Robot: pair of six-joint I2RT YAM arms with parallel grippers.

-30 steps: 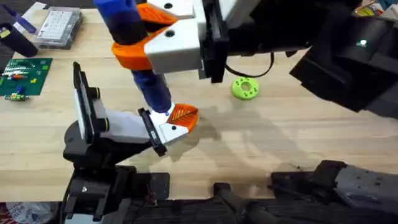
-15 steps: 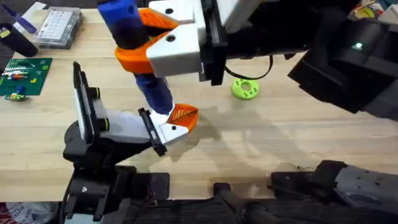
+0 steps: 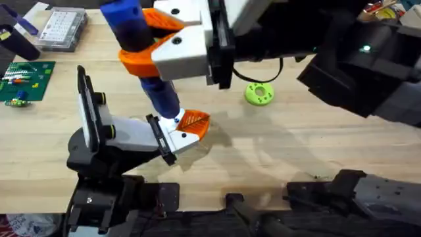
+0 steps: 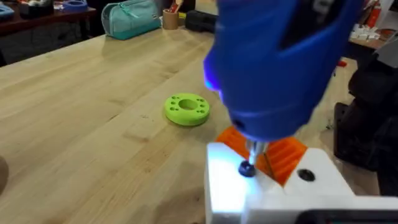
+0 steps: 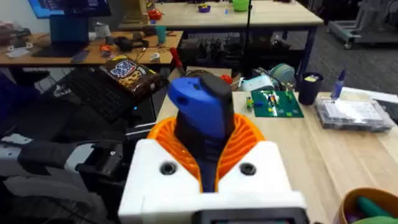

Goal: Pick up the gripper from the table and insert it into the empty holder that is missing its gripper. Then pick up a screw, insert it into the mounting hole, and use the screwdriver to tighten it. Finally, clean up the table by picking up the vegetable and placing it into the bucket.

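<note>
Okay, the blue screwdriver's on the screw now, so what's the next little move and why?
Probably keep the thick blue power screwdriver, clamped in the right hand, pressed straight down and driving: its bit sits on the dark screw head, which looks proud of the white mount beside the orange ribbed finger.

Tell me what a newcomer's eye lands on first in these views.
The bright-blue screwdriver dominates, clamped in the right gripper over the table's middle, its bit on a dark screw in the white base of the orange gripper seated on the holder. Next, the lime-green disc lying alone to the right.
</note>
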